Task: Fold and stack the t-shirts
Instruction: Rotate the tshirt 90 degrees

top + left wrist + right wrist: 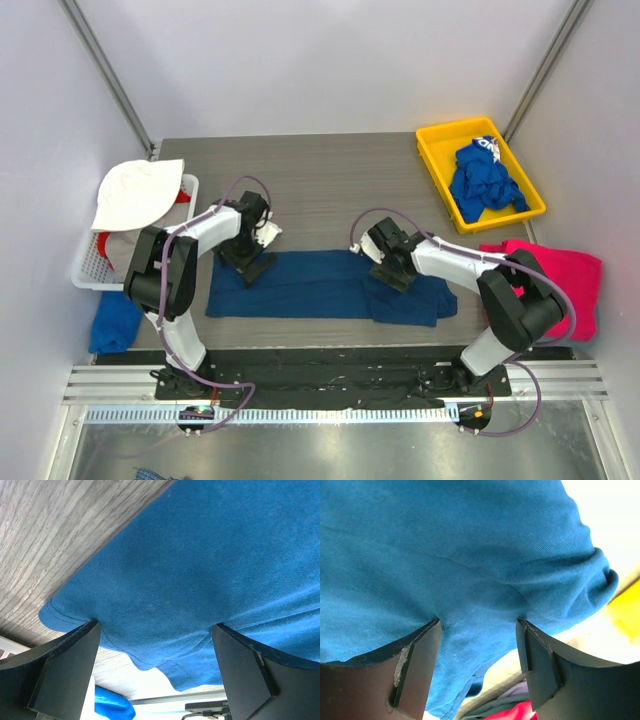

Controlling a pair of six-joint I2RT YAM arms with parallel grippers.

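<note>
A dark blue t-shirt lies folded into a long flat strip across the middle of the table. My left gripper stands open over the strip's left end, both fingertips down on the cloth. In the left wrist view the gripper has nothing pinched between its jaws. My right gripper is open on the strip's right part, its tips touching the fabric, with the gripper holding nothing. A royal-blue t-shirt is bunched in the yellow bin. A magenta-pink t-shirt lies at the right edge.
A white basket at the left edge holds a white t-shirt and other cloth. A blue cloth lies below it at the near-left corner. Bare wooden tabletop stretches behind the strip.
</note>
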